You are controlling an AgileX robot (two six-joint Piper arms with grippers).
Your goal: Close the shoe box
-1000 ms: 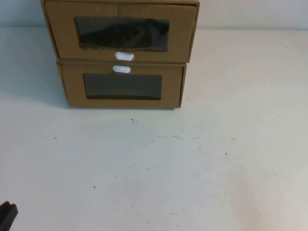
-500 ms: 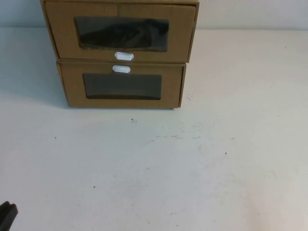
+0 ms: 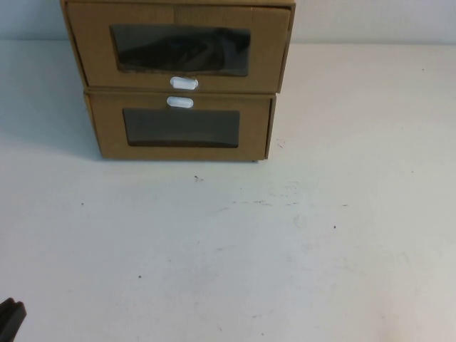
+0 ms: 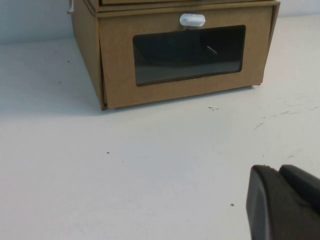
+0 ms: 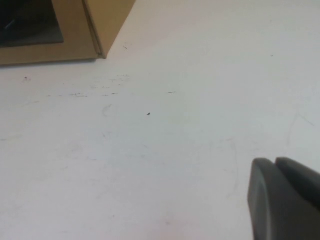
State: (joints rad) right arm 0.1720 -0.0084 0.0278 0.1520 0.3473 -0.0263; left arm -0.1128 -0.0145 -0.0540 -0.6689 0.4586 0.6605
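The shoe box [image 3: 178, 46] is the upper of two stacked brown cardboard boxes at the table's far side. It has a dark window and a white pull tab [image 3: 184, 83] below the window. Its front panel looks slightly wider than the box beneath. Only its lower edge [image 4: 175, 3] shows in the left wrist view. My left gripper [image 3: 10, 318] is at the near left corner, far from the boxes, and its fingers are shut and empty in the left wrist view [image 4: 277, 169]. My right gripper [image 5: 274, 161] is shut and empty over bare table, out of the high view.
The lower cardboard box [image 3: 182, 132] has its white tab [image 3: 179, 102] above its window and carries the shoe box. It also shows in the left wrist view [image 4: 120, 75], and its corner shows in the right wrist view [image 5: 75, 30]. The white table [image 3: 285, 249] stretches in front.
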